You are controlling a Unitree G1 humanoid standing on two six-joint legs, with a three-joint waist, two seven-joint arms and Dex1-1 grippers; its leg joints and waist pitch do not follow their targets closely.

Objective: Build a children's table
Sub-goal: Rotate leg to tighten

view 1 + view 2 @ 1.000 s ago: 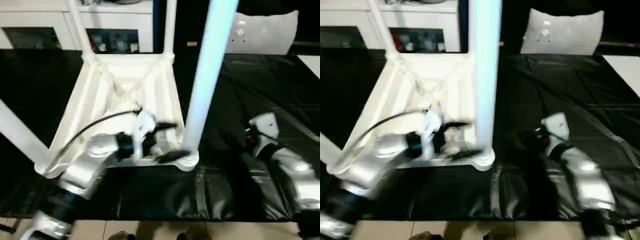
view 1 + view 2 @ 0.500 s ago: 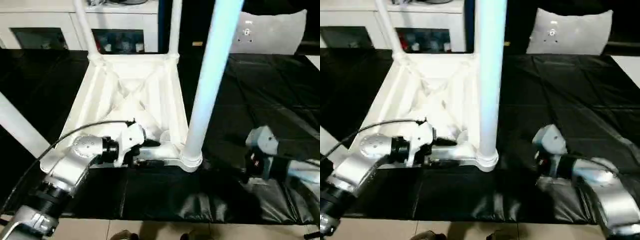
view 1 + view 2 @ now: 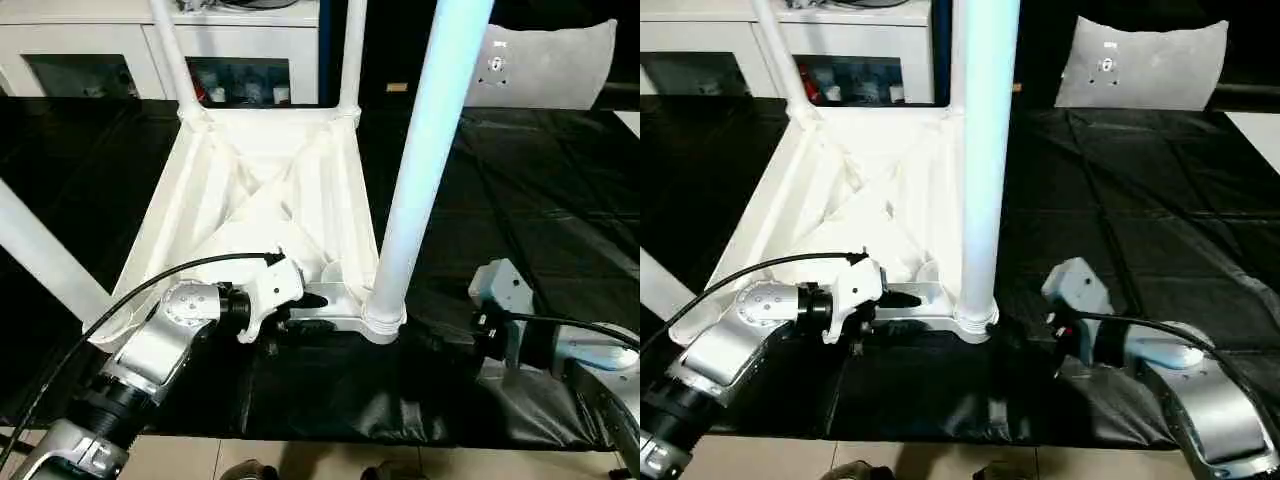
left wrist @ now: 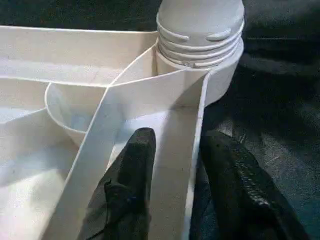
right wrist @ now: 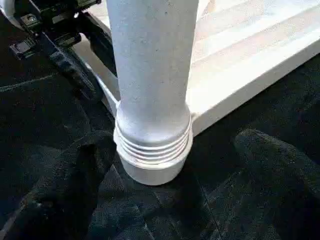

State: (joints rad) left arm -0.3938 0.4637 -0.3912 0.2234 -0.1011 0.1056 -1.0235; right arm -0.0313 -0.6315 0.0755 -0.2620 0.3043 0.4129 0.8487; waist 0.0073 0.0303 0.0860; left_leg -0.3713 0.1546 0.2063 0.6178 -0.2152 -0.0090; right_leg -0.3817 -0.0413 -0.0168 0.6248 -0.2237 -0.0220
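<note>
A black padded mat (image 3: 520, 180), creased and quilted, covers the work surface; white cabinets (image 3: 90, 40) stand at twelve o'clock. The ribbed white plastic table (image 3: 260, 190) lies upside down at centre, smooth tube legs upright. The left gripper (image 4: 172, 165) pinches the table's near rim wall. The right gripper (image 5: 165, 180), spread wide, flanks the near-right leg (image 3: 420, 170) at five o'clock.

One white square table top (image 3: 265, 215), lying underside up. Four white tube legs (image 3: 425, 165) standing in its corner sockets. Two grippers: left gripper (image 4: 175, 165), right gripper (image 5: 170, 200). One white cushion (image 3: 1140, 65), possibly a bag. One black padded work surface (image 3: 540, 190).
</note>
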